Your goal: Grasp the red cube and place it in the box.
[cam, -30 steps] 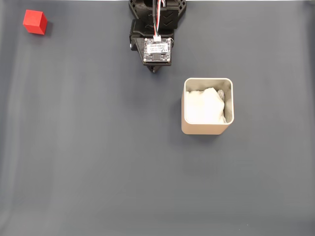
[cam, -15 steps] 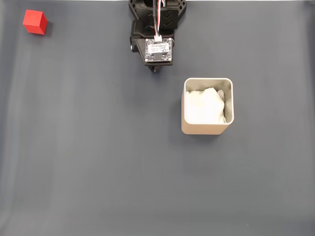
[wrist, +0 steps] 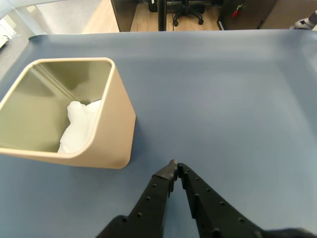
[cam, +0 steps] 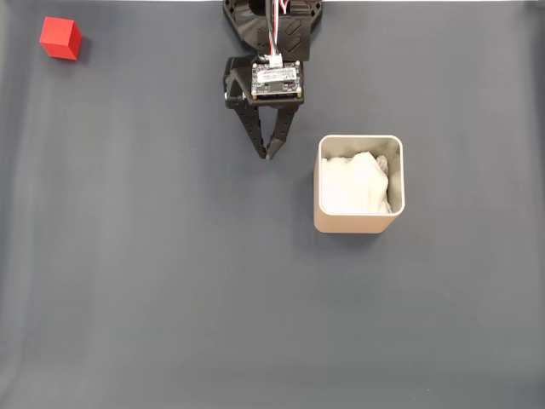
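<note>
Cube [cam: 60, 38] first: the red cube sits far off in the top left corner of the fixed view, all by itself on the dark gray table [cam: 170, 281]. Your claw [cam: 269, 157] is nowhere near it. It hangs close to the box [cam: 358, 223] instead, just to the left of it in the fixed view.

To do this step well, swing the arm over toward that corner before you go down. Open the claw wide while you are up high, so the two fingers can slide down on both sides of the cube. Line the claw up with flat sides of the cube, not with its corners, or it may twist away. Go down slowly, then squeeze.

Right now the claw [wrist: 174, 167] is shut, or very nearly shut. In the wrist view the two black tips meet at a point with only a thin line between them. It holds nothing. I think the tips are above the table and not touching it, but I cannot tell for sure.

The beige box [wrist: 118, 130] has soft white paper [wrist: 79, 130] crumpled inside it, with room on top. It stands upright and well apart from the cube, so you have a long carry ahead.
</note>
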